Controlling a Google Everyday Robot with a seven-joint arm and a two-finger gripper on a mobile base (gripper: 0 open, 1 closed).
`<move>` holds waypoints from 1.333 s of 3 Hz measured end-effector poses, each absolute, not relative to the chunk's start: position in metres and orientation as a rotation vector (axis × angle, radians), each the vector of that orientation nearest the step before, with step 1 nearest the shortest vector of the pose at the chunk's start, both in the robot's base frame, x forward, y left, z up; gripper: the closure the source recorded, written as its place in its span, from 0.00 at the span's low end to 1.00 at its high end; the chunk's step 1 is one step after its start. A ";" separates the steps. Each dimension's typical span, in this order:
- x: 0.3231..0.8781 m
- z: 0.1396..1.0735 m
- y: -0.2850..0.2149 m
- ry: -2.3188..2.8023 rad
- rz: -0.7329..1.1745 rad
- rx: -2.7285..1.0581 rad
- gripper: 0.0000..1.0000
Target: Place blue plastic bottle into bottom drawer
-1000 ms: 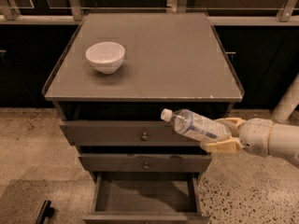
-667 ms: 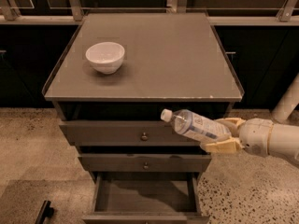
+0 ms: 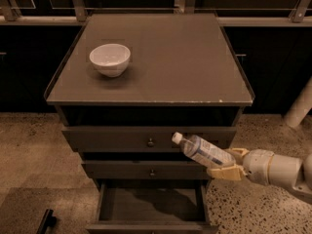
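Claw [image 3: 228, 163] is positioned at the right front of the cabinet, level with the middle drawer [image 3: 146, 170], and is clamped on the base end of the blue plastic bottle [image 3: 202, 150]. The bottle is held in the air, tilted, with its white cap pointing up and to the left, in front of the top drawer [image 3: 122, 139]. The bottom drawer [image 3: 146, 204] stands pulled open below and to the left of the bottle, and its floor shows bare. Judgement: the step in hand is the carry down into that drawer. To do it well, the claw should travel left and downward, passing in front of the two closed drawer faces so the cap does not strike them or their knobs, and clear the right wall of the open drawer. The bottle should be lowered close to the drawer floor and brought nearer to level before release, since a round bottle dropped from height is likely to roll or bounce. A white bowl [image 3: 110, 59] sits on the tabletop [image 3: 180, 57], well apart from the work. Markings: the bottle label shows white and blue print; no brand or wording can be read
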State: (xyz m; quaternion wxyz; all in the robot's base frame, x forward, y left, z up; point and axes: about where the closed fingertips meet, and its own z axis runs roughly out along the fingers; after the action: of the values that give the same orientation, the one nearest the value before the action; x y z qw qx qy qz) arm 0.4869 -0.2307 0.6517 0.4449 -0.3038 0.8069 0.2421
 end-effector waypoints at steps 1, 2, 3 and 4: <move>0.486 0.584 -0.245 2.095 0.660 -0.666 1.00; 0.486 0.584 -0.245 2.095 0.660 -0.666 1.00; 0.482 0.545 -0.245 2.124 0.720 -0.610 1.00; 0.483 0.474 -0.243 2.185 0.826 -0.527 1.00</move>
State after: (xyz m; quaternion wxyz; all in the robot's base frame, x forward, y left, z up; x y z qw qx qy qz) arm 0.4831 -0.2434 0.4741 0.3648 -0.2047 0.8496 0.3211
